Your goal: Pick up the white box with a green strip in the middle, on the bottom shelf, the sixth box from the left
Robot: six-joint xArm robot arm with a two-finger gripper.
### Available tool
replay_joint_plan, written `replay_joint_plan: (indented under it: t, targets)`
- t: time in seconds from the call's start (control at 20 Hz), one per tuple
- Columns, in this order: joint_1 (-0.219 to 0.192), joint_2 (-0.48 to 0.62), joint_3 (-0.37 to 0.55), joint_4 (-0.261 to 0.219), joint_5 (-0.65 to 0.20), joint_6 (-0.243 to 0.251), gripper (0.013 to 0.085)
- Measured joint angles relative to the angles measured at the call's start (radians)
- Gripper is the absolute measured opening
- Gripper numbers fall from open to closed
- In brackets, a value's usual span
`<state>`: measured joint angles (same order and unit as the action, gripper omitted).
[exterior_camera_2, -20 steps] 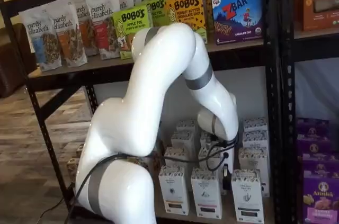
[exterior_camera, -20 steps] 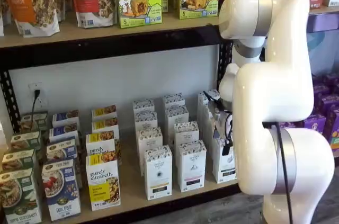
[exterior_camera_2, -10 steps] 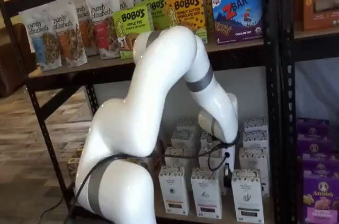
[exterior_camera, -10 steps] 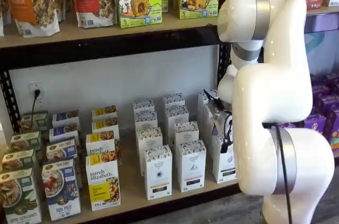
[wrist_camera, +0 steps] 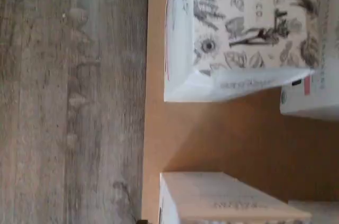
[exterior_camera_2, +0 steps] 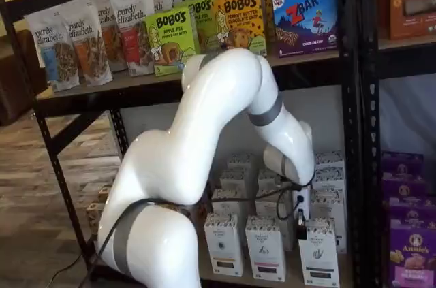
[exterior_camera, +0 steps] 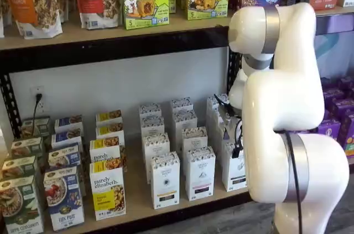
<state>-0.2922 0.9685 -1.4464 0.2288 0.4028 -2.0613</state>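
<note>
The white box [exterior_camera: 234,171] with a dark greenish strip stands at the right end of the front row on the bottom shelf [exterior_camera: 138,203]; it also shows in a shelf view [exterior_camera_2: 318,252]. My arm hides part of it. My gripper [exterior_camera: 238,146] hangs just above the box's top, with a cable beside it, and shows again in a shelf view [exterior_camera_2: 300,221]. Only dark finger parts show, side-on, so I cannot tell whether they are open. The wrist view shows a carton's leaf-patterned top [wrist_camera: 238,28] on the tan shelf board [wrist_camera: 212,134]; no fingers show there.
Similar white cartons with black strips [exterior_camera: 199,173] [exterior_camera: 165,180] stand to the left, then purely elizabeth boxes [exterior_camera: 107,190]. A black upright [exterior_camera_2: 353,138] rises to the right. The upper shelf beam [exterior_camera: 110,48] runs overhead. Wood floor [wrist_camera: 69,97] lies beyond the board's front edge.
The arm's upper joints have dropped and swung a little to the right. The gripper has shifted slightly right, to over the right-hand front carton. No box has moved.
</note>
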Motion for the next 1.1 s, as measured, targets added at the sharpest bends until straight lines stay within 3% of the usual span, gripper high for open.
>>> replay_joint_plan:
  t: [0.3,0.5,0.8,1.1]
  targets:
    - [-0.012,0.064,-0.084,-0.232,0.041,0.195,0.085]
    - [-0.014,0.093,-0.118,-0.329,0.063,0.278,0.085]
    - [-0.015,0.123,-0.155,-0.376,0.095,0.318,0.085]
    - [-0.017,0.131,-0.164,-0.364,0.095,0.306,0.085]
